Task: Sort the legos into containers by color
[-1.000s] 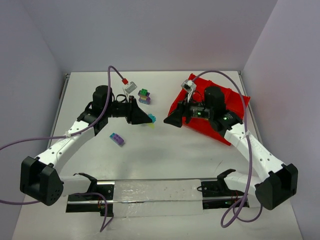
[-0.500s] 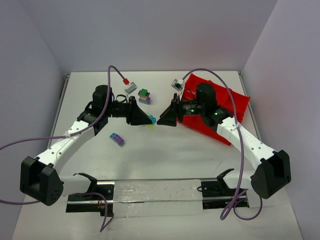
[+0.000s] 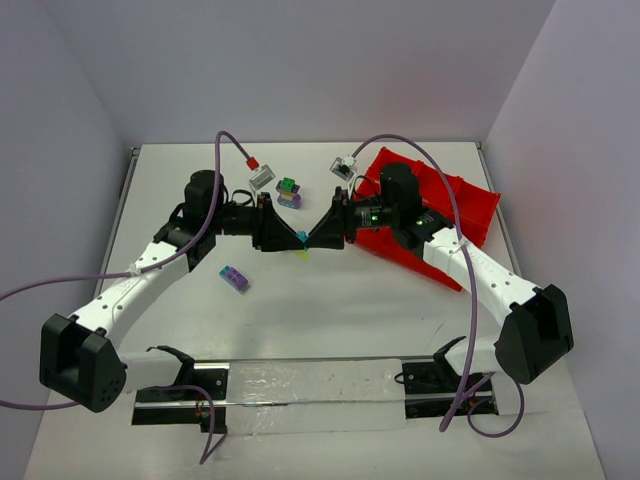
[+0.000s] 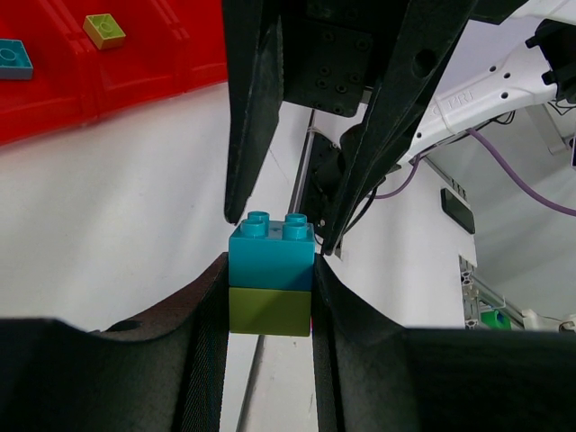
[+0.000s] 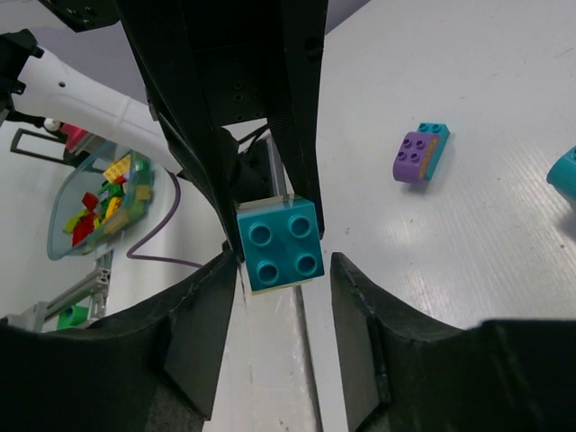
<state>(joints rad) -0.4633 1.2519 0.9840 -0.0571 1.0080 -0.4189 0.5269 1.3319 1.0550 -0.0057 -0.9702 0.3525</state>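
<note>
Between the fingers of my left gripper (image 4: 270, 297) sits a two-brick stack, clamped by its lower half. The pads press on the yellow-green brick (image 4: 270, 310) and leave the teal brick (image 4: 271, 241) standing proud beyond the tips. I read that grip as deliberate: the exposed half is free for the other arm to pull off, since the two colours belong in different compartments.

Facing it tip to tip, my right gripper (image 5: 283, 270) is spread slightly wider than the teal brick, one finger on each side. A sliver of gap shows on one side, so I judge it has not closed on the brick. The red tray (image 3: 472, 205) lies behind the right gripper, beside that arm's wrist, and well apart from the left gripper.

From overhead I get only two black tips meeting over a speck of teal and yellow-green, and cannot tell who holds what. The left wrist view settles that. Far beyond its fingers it also shows a loose teal piece (image 4: 11, 58) and a loose yellow-green piece (image 4: 103, 30) lying in the tray, seemingly on either side of a divider. The right wrist view gives me the teal brick's four studs face on and hides the yellow-green brick behind it. It also picks up a purple-and-teal clump (image 5: 420, 155) on the table, off to one side of that gripper.
</note>
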